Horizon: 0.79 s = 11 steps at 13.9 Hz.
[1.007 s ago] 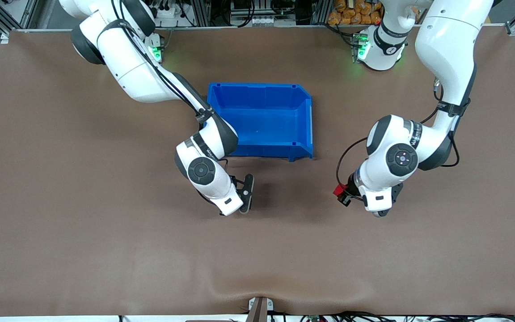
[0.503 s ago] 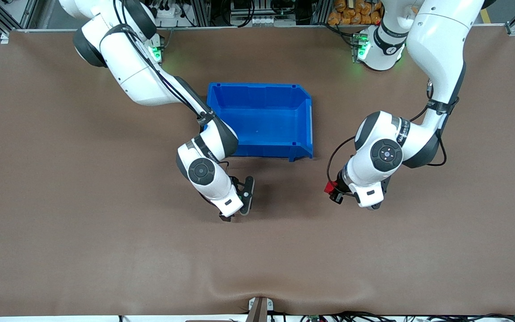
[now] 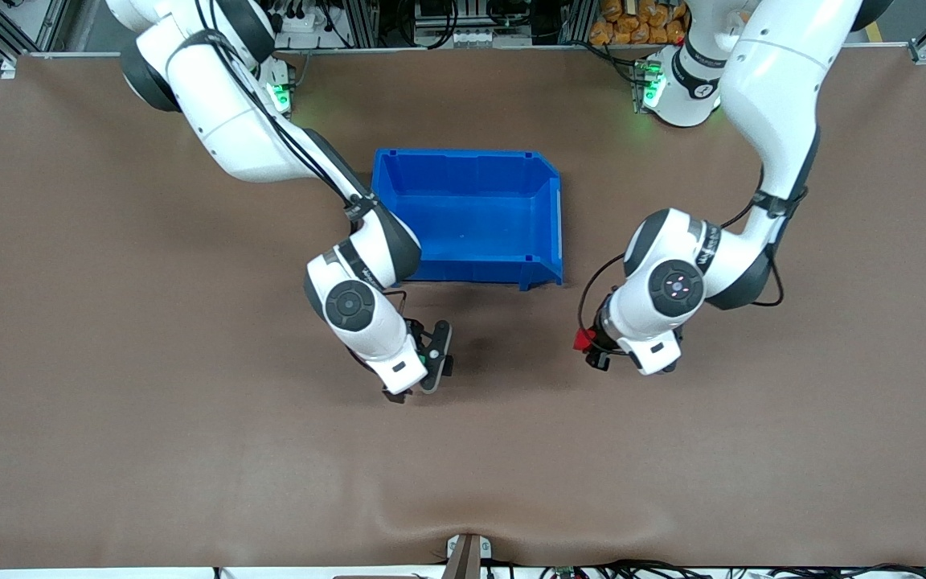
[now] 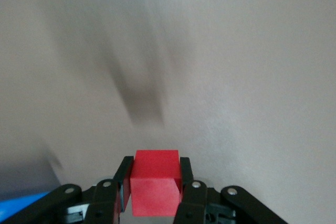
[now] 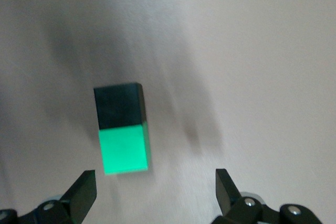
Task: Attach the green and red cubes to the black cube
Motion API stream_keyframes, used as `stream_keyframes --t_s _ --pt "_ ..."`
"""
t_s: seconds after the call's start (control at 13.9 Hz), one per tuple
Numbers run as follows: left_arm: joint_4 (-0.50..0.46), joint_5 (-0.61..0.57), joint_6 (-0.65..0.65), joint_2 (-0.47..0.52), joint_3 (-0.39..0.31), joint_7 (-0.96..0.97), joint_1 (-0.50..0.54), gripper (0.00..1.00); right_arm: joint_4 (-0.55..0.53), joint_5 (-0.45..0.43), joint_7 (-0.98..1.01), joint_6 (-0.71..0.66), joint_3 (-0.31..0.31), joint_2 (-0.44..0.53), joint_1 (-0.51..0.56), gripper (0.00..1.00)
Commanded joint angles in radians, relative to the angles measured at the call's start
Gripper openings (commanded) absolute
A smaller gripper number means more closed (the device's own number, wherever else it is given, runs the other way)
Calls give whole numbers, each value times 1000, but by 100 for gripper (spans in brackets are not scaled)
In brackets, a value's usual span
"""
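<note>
My left tool [image 4: 155, 190] gripping red cube [image 4: 154, 189] mid-frame, right tool [image 5: 155, 184] released over joined green cube [image 5: 123, 149] and black cube [image 5: 119, 106] on worktop [image 3: 190, 450]

1. Even overhead light falls on the brown tabletop [image 3: 190, 450] in the front view, which is sharp.
2. Soft shadows lie under both arms.
3. Both wrist views are washed pale, with motion-smeared shadows.

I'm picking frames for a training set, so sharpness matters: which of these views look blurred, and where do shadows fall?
Front view: sharp, with soft shadows on the table beside each gripper. Left wrist view: the red cube is crisp, the table streaked, a smeared dark shadow above it. Right wrist view: streaky too, though the joined green cube and black cube stay readable.
</note>
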<state>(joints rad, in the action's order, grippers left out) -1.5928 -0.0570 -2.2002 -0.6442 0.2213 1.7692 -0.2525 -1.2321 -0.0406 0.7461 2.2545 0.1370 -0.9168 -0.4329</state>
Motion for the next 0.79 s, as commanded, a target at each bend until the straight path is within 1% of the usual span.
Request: stream_keyframes --t_s 0.0,0.22,0.36,0.43,0.5,0.65,0.72 --pt "143 12 11 -89 -2 100 -42 0 -75 -5 -86 -64 9 107 69 100" --pt "200 98 -10 -130 -3 134 -74 0 -75 -5 -96 -82 9 156 181 100" --pt "212 115 -79 -152 -3 197 -94 0 -75 -5 -100 -84 9 180 274 100" --pt "224 117 -123 -169 -3 240 -109 0 -78 -8 -128 -85 7 191 316 100" --pt "249 117 -140 -190 -5 277 -131 0 -84 -8 -166 -93 7 209 357 100" --pt "255 129 -145 -203 -7 291 -136 0 -119 -11 -246 -105 -2 266 404 100" --pt "258 149 -151 -213 -7 308 -139 0 -163 -12 -279 -104 -26 309 407 100"
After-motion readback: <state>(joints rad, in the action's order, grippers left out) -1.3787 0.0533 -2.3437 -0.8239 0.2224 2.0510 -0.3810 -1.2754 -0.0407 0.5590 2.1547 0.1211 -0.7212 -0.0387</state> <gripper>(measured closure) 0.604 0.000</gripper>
